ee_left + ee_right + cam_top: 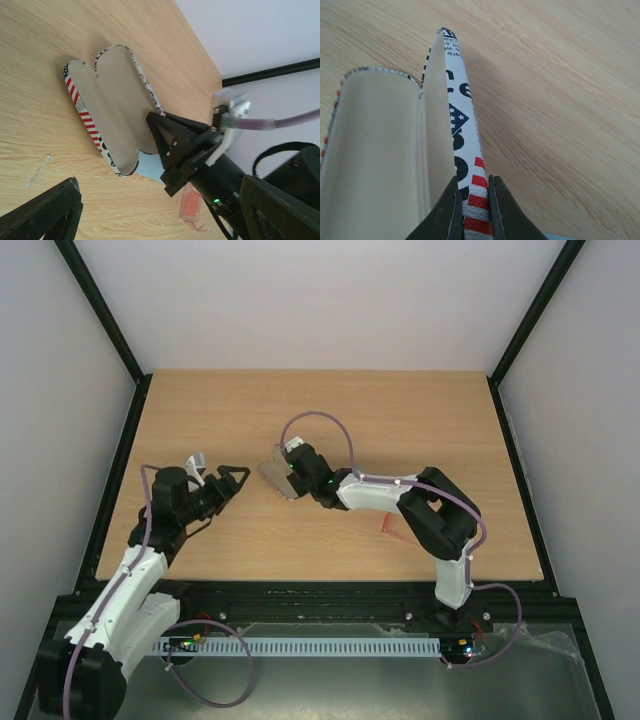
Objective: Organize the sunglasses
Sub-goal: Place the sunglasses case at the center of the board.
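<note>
Top external shows me the open case [279,476] lying near the middle of the table [420,410]. The right arm reaches in to it from the right. On the right wrist camera, the right gripper [473,202] is pinched tight on the rim of one half of the case. Its two fingers [449,212] press either side of the flag-patterned wall, which stands on edge. The beige lining of the case faces left in that view, and I see nothing lying inside it.

The sunglasses [392,527] are out on the table, right of the case and nearer to me. They are well apart from the case and lie just beside the right arm's lower links. From the left wrist camera I only make out a red-orange lens and a thin bit of frame [191,205], partly behind the right gripper.

A light blue cloth [148,168] shows at the near end of the case, beside the right gripper. I cannot tell whether the case rests on it.

The left gripper [228,492] hangs left of the case with its jaws spread wide, holding nothing and clear of everything.
</note>
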Tool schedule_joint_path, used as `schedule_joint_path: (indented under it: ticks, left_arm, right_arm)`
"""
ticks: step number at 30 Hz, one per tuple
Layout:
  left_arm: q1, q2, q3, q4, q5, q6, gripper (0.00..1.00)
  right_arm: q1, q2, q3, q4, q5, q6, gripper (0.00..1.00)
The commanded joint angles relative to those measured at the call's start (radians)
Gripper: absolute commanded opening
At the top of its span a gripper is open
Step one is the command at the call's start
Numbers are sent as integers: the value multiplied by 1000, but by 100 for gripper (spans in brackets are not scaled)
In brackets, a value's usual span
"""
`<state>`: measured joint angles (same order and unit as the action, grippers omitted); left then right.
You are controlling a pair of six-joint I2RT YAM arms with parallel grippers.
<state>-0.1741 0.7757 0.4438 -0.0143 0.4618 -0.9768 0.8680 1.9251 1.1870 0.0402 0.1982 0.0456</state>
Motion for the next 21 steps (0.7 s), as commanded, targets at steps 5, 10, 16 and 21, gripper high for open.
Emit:
schedule_joint_path:
  ticks: [5,10,16,21]
  left_arm:
    - [21,30,30,-64,-5,53,88]
    - [36,39,35,-73,-5,60,88]
    - [51,32,35,-100,-4,70,87]
    - [56,24,36,-114,-2,79,87]
  right_arm:
    - [23,3,-20,231,78,-118,10]
    - [32,70,-32,352,64,-199,11]
    - [32,121,5,370,49,-195,11]
    - [31,124,18,326,35,-143,37]
